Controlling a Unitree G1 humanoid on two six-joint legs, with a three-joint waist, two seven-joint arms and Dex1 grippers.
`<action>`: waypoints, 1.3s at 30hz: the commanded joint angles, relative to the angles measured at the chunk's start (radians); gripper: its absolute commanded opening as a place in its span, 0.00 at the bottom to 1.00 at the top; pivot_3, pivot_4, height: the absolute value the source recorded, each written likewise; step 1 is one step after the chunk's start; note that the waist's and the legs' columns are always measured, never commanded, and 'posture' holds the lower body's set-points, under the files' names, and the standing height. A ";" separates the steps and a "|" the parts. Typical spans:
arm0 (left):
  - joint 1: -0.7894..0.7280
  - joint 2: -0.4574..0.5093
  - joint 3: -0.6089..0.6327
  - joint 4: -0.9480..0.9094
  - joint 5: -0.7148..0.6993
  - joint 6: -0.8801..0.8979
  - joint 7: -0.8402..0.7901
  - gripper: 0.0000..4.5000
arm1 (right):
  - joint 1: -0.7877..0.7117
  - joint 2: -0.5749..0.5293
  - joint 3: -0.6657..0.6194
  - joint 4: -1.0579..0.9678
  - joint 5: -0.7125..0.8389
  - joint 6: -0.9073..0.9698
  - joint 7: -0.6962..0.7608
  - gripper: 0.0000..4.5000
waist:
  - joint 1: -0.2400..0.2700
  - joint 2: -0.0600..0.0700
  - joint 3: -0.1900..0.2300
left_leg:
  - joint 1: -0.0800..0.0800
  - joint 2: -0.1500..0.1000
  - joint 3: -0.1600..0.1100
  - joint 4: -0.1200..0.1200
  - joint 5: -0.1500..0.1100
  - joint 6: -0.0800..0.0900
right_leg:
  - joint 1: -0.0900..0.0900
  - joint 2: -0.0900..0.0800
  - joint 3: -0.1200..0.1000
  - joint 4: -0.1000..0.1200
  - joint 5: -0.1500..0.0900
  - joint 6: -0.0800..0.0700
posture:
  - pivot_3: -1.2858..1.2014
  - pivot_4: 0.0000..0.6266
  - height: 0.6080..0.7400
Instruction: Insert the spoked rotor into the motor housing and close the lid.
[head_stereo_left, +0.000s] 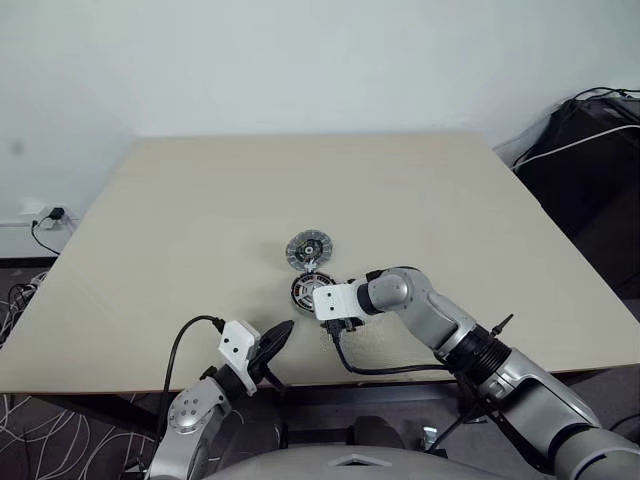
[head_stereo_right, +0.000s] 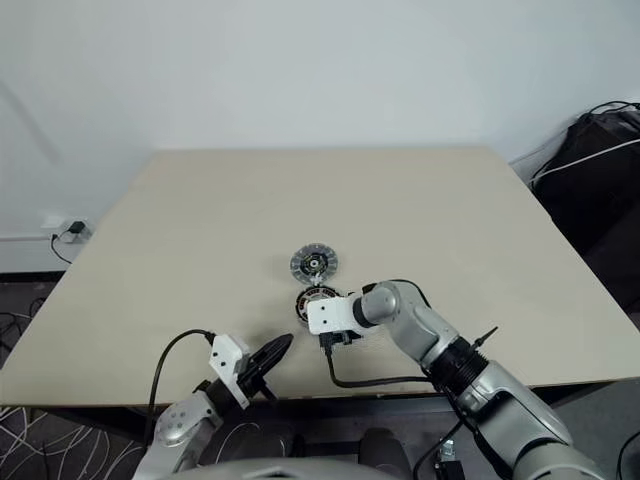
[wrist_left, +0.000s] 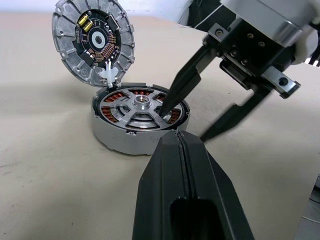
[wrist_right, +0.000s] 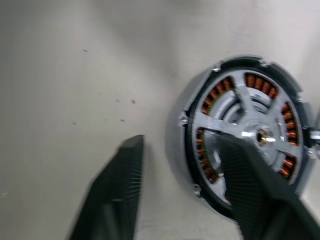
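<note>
The motor housing (wrist_left: 139, 121) sits near the bench's (head_stereo_left: 200, 210) front edge, and the spoked rotor (wrist_left: 141, 106) already lies in it, copper windings showing between the spokes. The lid (wrist_left: 94, 41) stands tilted open at the housing's twelve o'clock, inner face toward the robot, joined to the rim by a small white piece. The right claw (wrist_left: 192, 116) is released and grasps nothing: one finger tip rests on the rotor, the other stands beside the housing wall at about four o'clock. The left claw (head_stereo_left: 272, 345) is clenched and empty at the housing's seven o'clock, so the right arm is nearer. The left wrist view reveals the lid's tilt, while from the head it looks flat
</note>
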 joint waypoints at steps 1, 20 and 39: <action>-0.015 -0.004 -0.004 -0.033 -0.007 -0.009 0.001 0.00 | -0.006 -0.007 -0.016 -0.005 -0.012 0.002 0.013 0.27 | 0.002 0.000 -0.001 | 0.000 0.000 0.000 0.000 0.000 0.000 | 0.000 0.000 0.000 0.000 0.000 0.000 | 0.52 0.00 1.00; -0.025 -0.002 -0.014 -0.025 -0.007 -0.002 -0.003 0.00 | 0.137 -0.006 -0.205 -0.251 0.126 0.229 -0.009 0.03 | 0.012 0.001 -0.001 | -0.002 -0.001 -0.001 0.000 0.000 0.000 | -0.002 0.000 0.000 0.000 0.001 -0.001 | 0.52 0.00 1.00; -0.044 0.001 -0.025 -0.053 -0.020 0.067 -0.009 0.00 | 0.255 0.142 -0.305 -0.618 0.329 0.900 -0.252 0.03 | 0.022 -0.001 0.000 | -0.006 0.000 0.000 -0.001 0.000 0.000 | -0.005 -0.001 0.000 -0.001 0.000 -0.001 | 0.52 0.00 1.00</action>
